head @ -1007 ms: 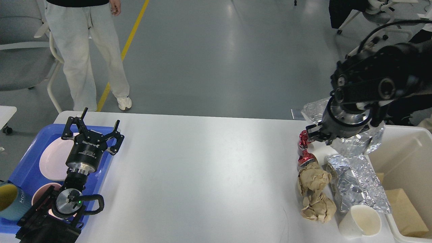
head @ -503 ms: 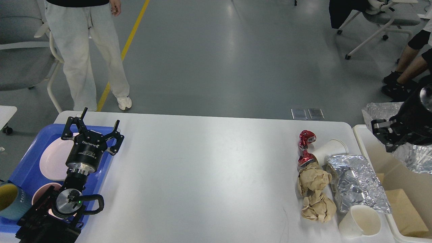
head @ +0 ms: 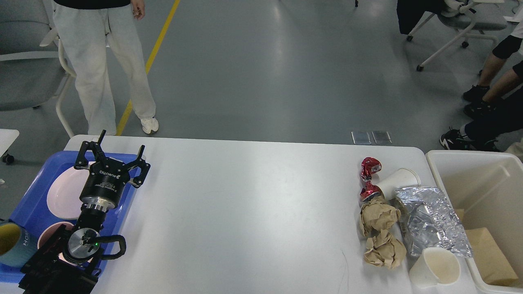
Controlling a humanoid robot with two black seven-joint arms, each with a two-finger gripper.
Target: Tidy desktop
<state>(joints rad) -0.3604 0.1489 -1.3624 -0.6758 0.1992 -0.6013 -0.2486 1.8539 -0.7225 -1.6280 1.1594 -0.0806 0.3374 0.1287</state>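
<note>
The white desktop point(head: 245, 212) fills the lower part of the head view. At its right end lie a crushed red can point(head: 369, 179), two crumpled brown paper balls point(head: 380, 232), a crumpled silver foil sheet point(head: 433, 222) and two white paper cups, one lying on its side point(head: 398, 179) and one near the front edge point(head: 435, 267). My left gripper point(head: 116, 151) is open and empty above the blue tray point(head: 30, 196) at the left. My right gripper is out of view.
The blue tray holds a pale pink plate point(head: 63, 192), a pink bowl point(head: 47, 241) and a teal mug point(head: 12, 245). A cream-white bin point(head: 482, 179) with brown cardboard point(head: 488, 253) stands right of the desk. A person point(head: 102, 61) stands beyond the far left corner; seated people and chairs are at far right.
My right arm, holding a silver foil piece above the trash pile, swung right over the bin and then left the view. The left arm has not moved.
</note>
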